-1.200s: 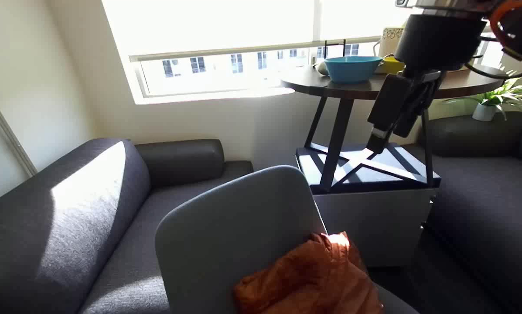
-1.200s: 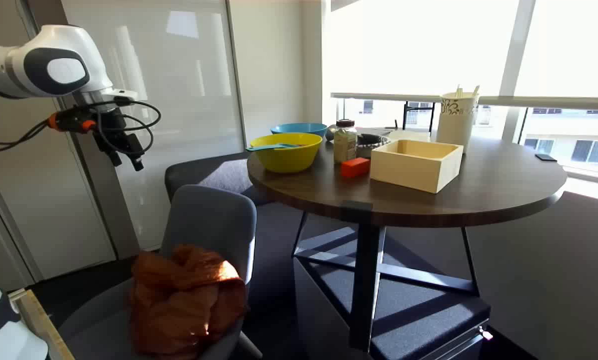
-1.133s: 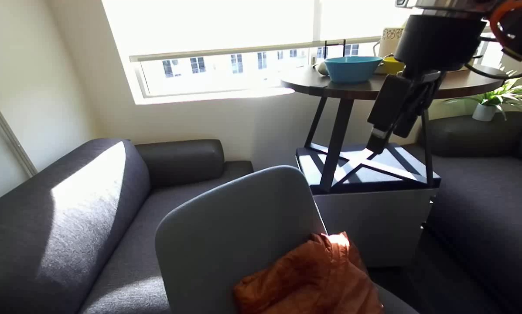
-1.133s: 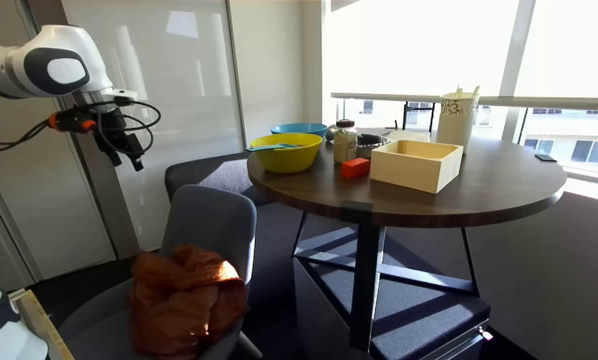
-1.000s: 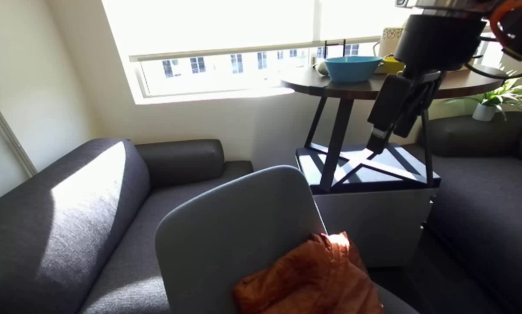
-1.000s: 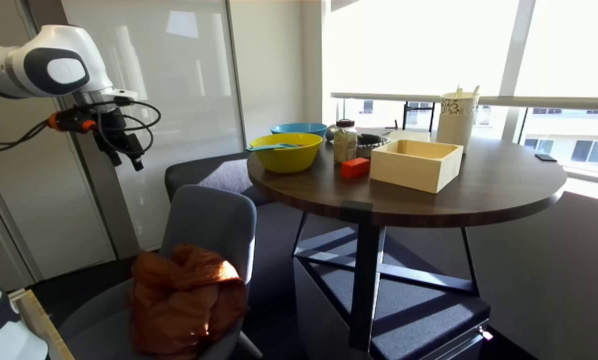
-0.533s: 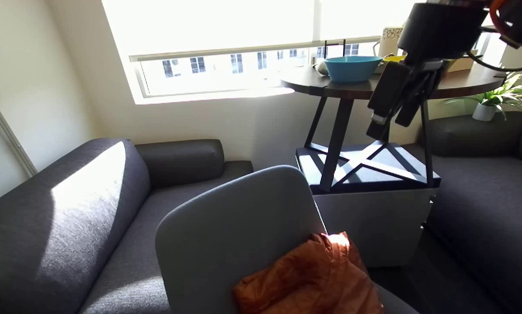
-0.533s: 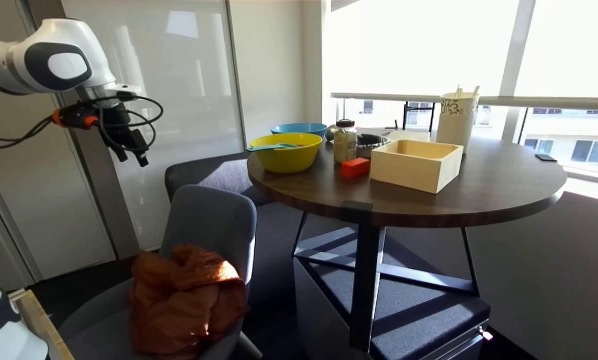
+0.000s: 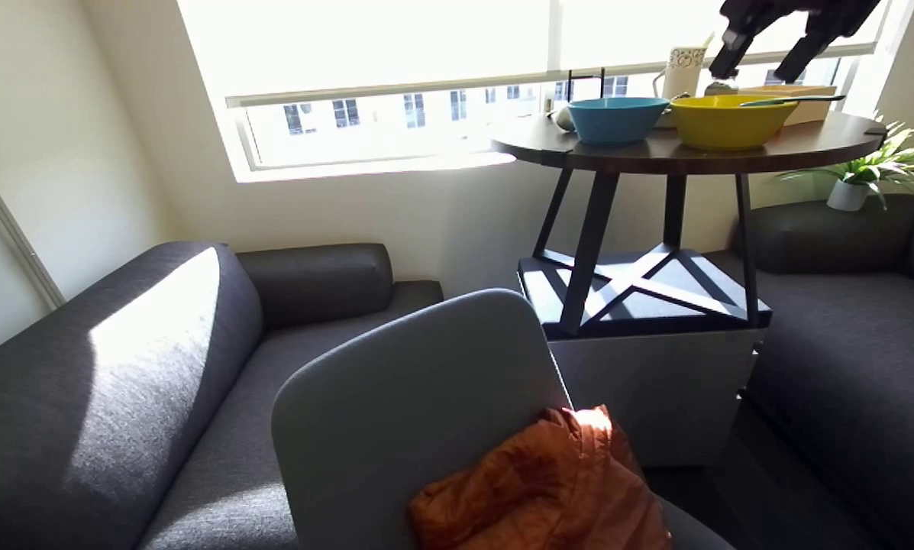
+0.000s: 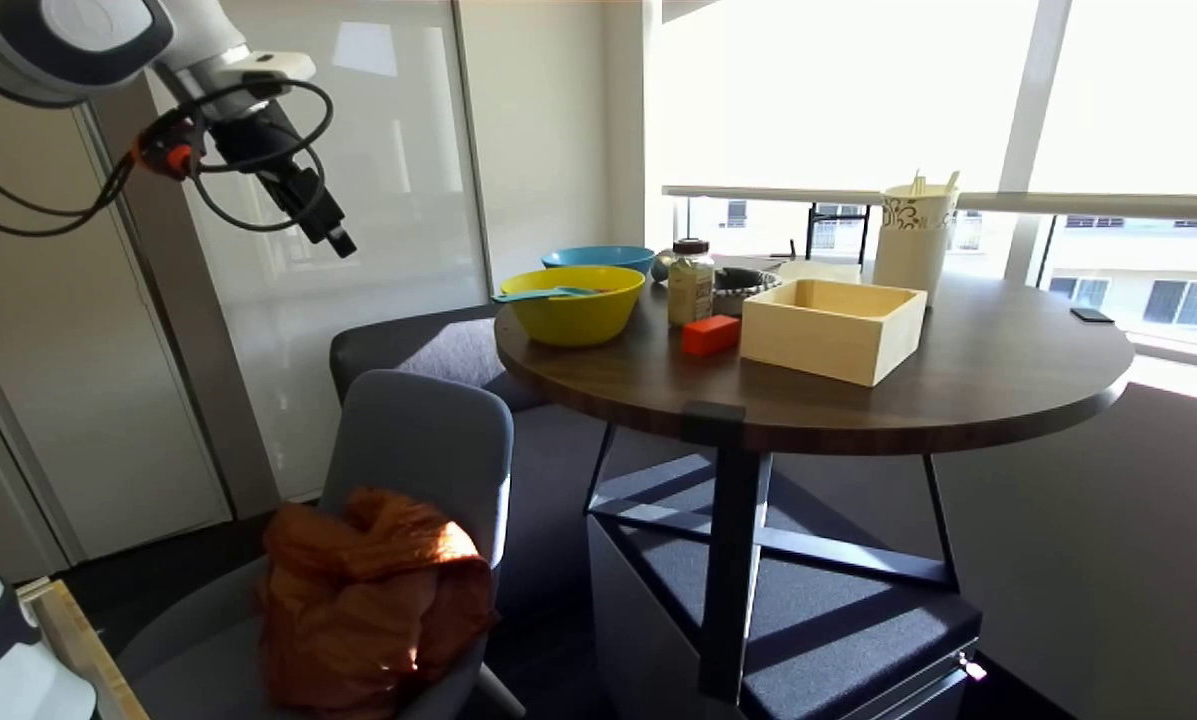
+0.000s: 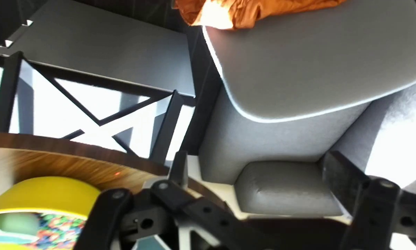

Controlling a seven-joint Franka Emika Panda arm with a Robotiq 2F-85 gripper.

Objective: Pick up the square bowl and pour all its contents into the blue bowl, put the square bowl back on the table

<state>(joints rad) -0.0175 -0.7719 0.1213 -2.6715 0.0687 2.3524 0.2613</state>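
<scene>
Gripper [image 9: 757, 74] has risen | 2 jaws spread wide (air between)

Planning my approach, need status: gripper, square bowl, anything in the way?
Gripper open, empty. Square bowl upright on table, red block beside it. Yellow bowl possibly in the way.

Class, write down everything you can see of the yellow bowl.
The yellow bowl is round and deep, with smooth, plain sides that flare to a wide rim; it looks like plastic. It stands upright on the table near the edge, beside the blue bowl. In the wrist view, small many-coloured pieces show inside. A teal utensil rests over the rim, one end inside, the other sticking out. Whether the two bowls touch is unclear.
</scene>
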